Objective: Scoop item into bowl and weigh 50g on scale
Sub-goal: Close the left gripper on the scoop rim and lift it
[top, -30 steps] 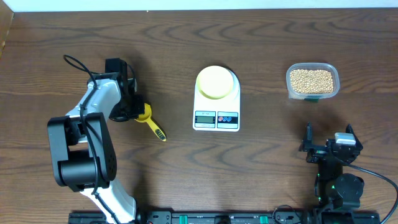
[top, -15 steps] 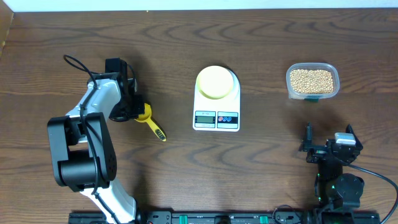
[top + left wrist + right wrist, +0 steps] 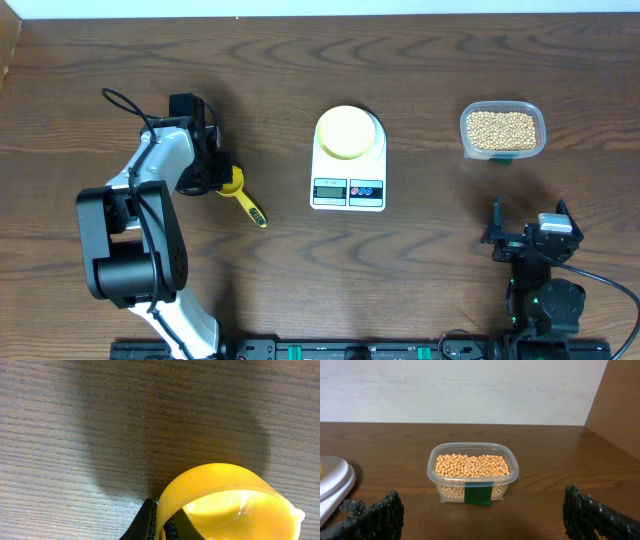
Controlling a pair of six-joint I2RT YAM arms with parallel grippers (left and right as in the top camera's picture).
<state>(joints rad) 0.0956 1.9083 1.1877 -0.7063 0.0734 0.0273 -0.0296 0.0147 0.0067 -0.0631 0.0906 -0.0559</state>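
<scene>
The beans (image 3: 471, 465) lie heaped in the clear tub (image 3: 470, 446) straight ahead of my right gripper (image 3: 528, 228). That gripper's fingers are spread wide with nothing between them. The bowl (image 3: 348, 131) sits on the platform of the scale (image 3: 348, 192), ahead and to the left of that hand. It looks empty from above, and I cannot read the display. My left gripper (image 3: 212, 176) is down at the table on the yellow scoop (image 3: 225, 495). In the wrist view a dark fingertip (image 3: 146, 521) shows on each side of the cup's thin wall, so I judge it is pinching the scoop by the rim, with the handle trailing away toward the scale. Over the last second nothing has changed: both arms, the scoop, the bowl and the tub are exactly where they were. I take that pause to mean the grip is settled and the lift has not begun, so the task is at its very start with no beans moved. The tub is well apart from the left hand, on the far side of the scale, so the carry is long. With a hold on such a narrow rim, I would watch for the scoop swinging as it comes up.
</scene>
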